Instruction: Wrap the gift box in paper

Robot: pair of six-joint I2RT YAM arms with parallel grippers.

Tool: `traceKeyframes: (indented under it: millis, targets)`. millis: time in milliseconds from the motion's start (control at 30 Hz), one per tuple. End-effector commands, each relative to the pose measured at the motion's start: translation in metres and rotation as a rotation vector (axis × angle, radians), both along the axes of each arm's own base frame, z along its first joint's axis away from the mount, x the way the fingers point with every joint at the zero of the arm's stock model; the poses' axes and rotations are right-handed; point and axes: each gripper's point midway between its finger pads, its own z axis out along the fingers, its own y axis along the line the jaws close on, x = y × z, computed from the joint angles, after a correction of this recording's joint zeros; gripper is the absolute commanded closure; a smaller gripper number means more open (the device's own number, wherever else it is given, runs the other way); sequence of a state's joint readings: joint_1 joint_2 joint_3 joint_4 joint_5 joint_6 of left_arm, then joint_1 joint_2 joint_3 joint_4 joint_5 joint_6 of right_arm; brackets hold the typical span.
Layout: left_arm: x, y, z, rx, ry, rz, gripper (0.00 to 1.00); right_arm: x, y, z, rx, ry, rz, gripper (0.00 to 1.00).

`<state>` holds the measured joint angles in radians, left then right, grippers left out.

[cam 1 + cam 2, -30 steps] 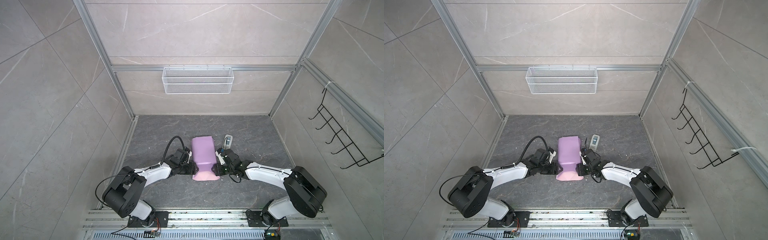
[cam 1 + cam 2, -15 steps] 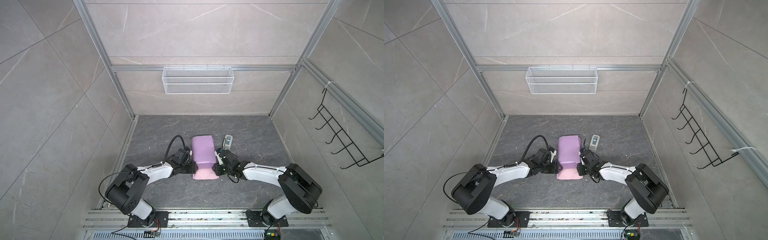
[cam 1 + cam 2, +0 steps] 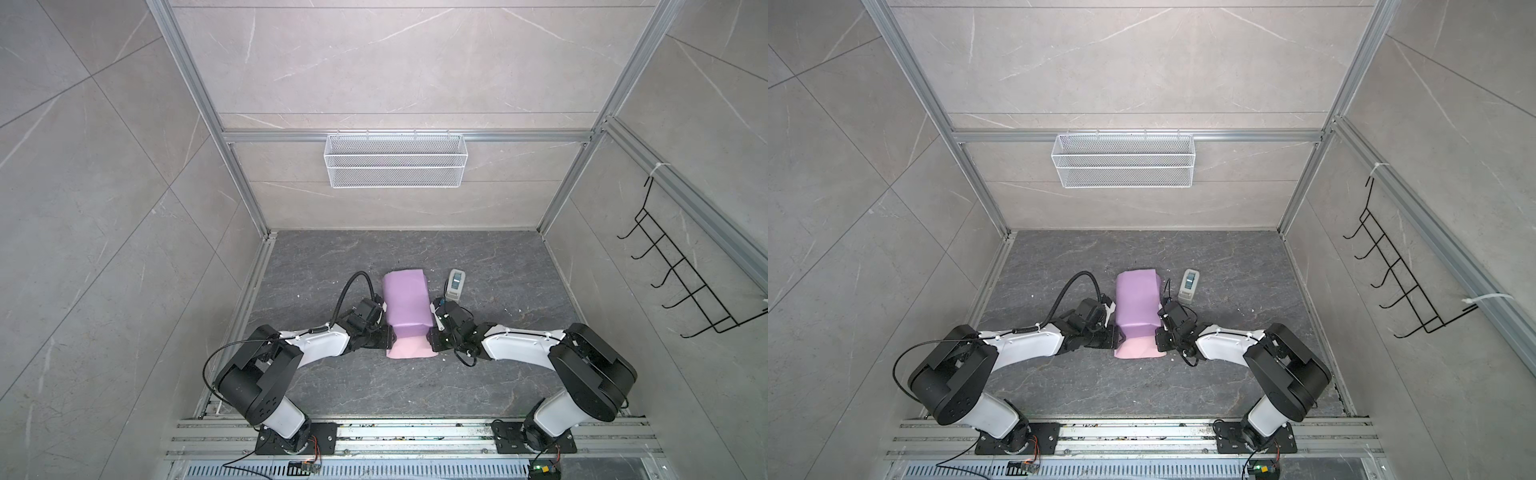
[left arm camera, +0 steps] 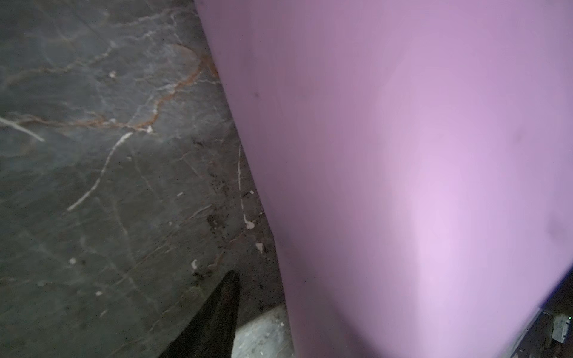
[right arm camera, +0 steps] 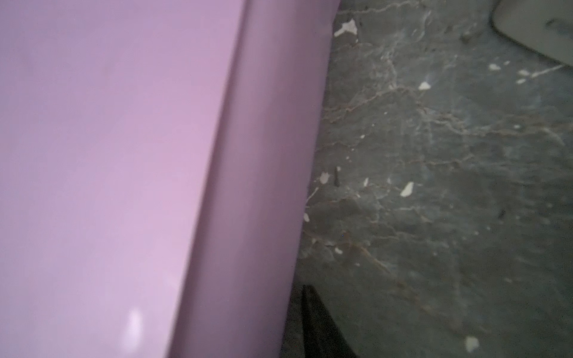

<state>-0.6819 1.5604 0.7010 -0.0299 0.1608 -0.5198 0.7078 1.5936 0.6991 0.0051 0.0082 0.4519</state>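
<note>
The left tool [image 3: 388,336] and the right tool [image 3: 431,338] sat just beside opposite flanks of the lilac paper [image 3: 405,301] between them; I cannot tell their opening or any grip.

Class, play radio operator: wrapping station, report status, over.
Left claw and right claw flank the paper at its near end, grip unclear. Lilac side out, pink flap flat on the table; box hidden. Tape dispenser right of parcel, not obstructing.

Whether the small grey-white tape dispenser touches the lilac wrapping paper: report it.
Apart. In both top views a strip of bare dark floor separates the small grey-white tape dispenser from the lilac wrapping paper.
</note>
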Motion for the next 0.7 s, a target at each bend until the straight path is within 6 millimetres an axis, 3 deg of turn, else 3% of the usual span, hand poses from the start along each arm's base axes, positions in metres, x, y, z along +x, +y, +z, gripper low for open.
traceKeyframes:
  millis: [0,667]
  targets:
    - [0.003,0.004,0.003,0.045,-0.026,0.001,0.52,0.002,-0.001,0.001,-0.004,-0.003,-0.021,0.66]
    - [0.007,-0.003,0.003,0.055,-0.023,0.077,0.87,0.005,0.007,0.005,0.032,0.012,-0.028,0.67]
